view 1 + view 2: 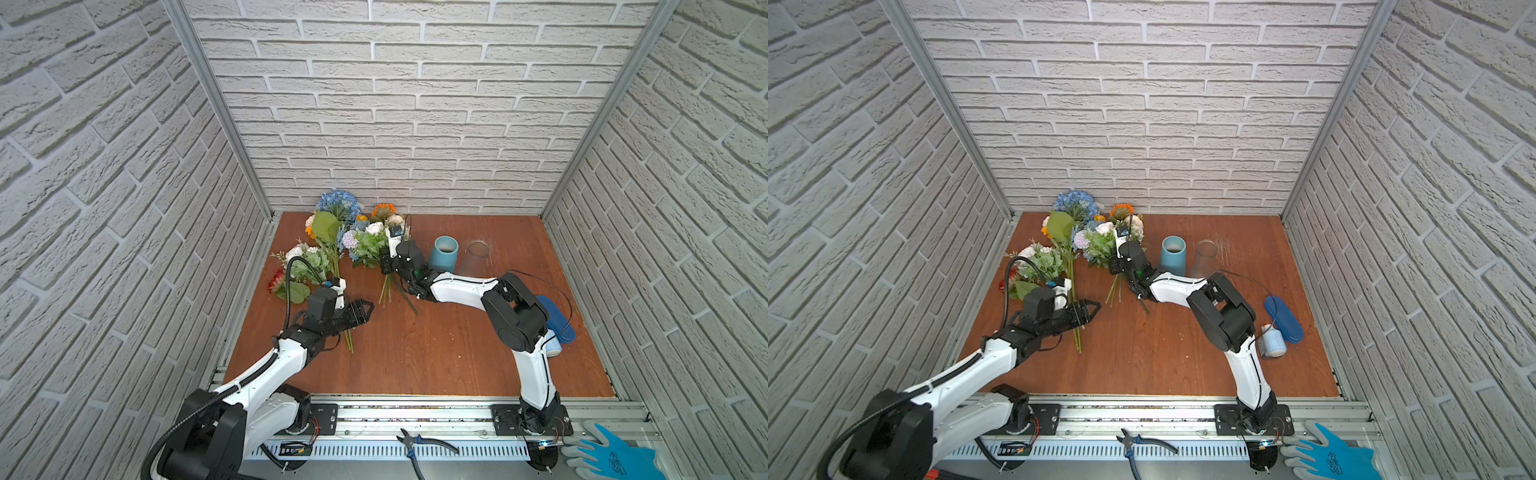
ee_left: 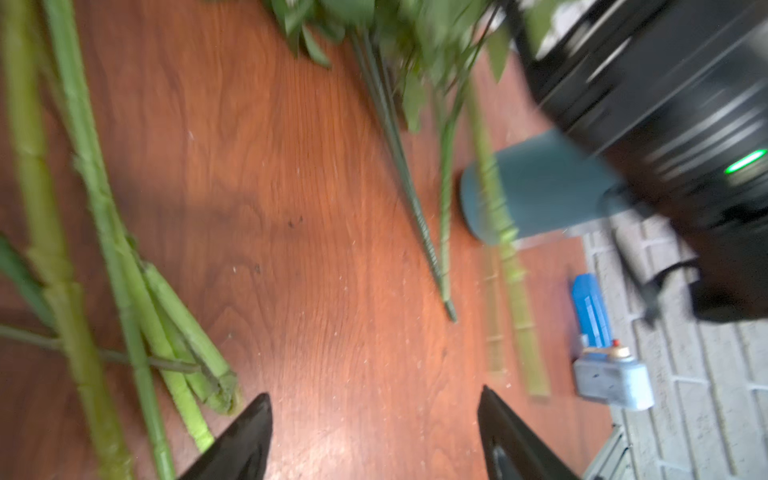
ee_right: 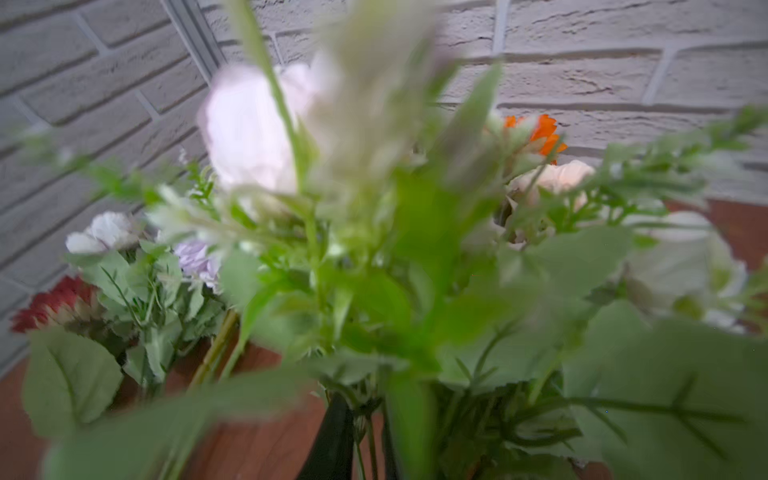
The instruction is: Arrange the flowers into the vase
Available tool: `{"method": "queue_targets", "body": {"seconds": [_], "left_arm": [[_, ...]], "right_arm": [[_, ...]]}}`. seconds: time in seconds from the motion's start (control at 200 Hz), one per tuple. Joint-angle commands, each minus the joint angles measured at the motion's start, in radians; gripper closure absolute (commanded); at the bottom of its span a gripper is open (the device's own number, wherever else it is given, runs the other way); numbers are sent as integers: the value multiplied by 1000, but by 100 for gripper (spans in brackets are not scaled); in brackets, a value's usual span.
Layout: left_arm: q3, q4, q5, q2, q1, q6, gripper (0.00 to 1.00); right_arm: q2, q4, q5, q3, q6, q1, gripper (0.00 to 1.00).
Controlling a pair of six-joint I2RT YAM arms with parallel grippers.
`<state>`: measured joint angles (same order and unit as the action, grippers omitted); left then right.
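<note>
Flowers (image 1: 332, 237) lie heaped at the rear left of the table (image 1: 436, 353), blooms toward the back wall and stems toward the front. None stands in a vase. Hydrangea (image 1: 337, 203) is farthest back, against the wall, with the daisy (image 1: 382, 211) just right of it. A white-and-green bunch (image 1: 307, 257) with a red bloom (image 1: 275, 283) lies nearest the left wall. Your right gripper (image 1: 387, 266) is at the stems of the mixed bunch (image 1: 368, 245), just left of the blue vase (image 1: 444, 254). In the right wrist view those stems run past a dark finger (image 3: 332, 436), but leaves and blur cover the contact, so you cannot tell whether the jaws are clamped on them or have let go. Your left gripper (image 1: 366, 308) hangs over bare table just right of the long stems (image 1: 349, 336). The left wrist view shows its jaws spread wide with nothing between them. The blue vase stands upright, mouth up, and the glass vase (image 1: 480, 249) is just beside it on the right, not touching. Far right, near your right arm's elbow, lie a blue oval piece (image 1: 557, 320) and a pale roll (image 1: 1273, 345). Pliers (image 1: 419, 442) rest on the front rail. A blue glove (image 1: 611, 455) rests at the front right corner.
</note>
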<state>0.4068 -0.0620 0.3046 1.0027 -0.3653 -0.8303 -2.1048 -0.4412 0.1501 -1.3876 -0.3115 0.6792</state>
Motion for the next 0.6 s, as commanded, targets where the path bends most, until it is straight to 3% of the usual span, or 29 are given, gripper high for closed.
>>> {"method": "queue_targets", "body": {"seconds": [0.0,0.045,0.145,0.335,0.595], "left_arm": [[28,33,17,-62,35,10,17],[35,32,10,-71,45,14,17],[38,-4,-7,-53,66,20,18],[53,-176,8,105,82,10,23],[187,-441,46,418,86,9,18]], "right_arm": [[95,-27,-53,26,-14,5,59],[120,-3,-64,47,-25,5,50],[229,108,-88,82,-60,4,42],[309,368,-104,103,-177,7,43],[216,394,-112,86,-290,29,47]]}}
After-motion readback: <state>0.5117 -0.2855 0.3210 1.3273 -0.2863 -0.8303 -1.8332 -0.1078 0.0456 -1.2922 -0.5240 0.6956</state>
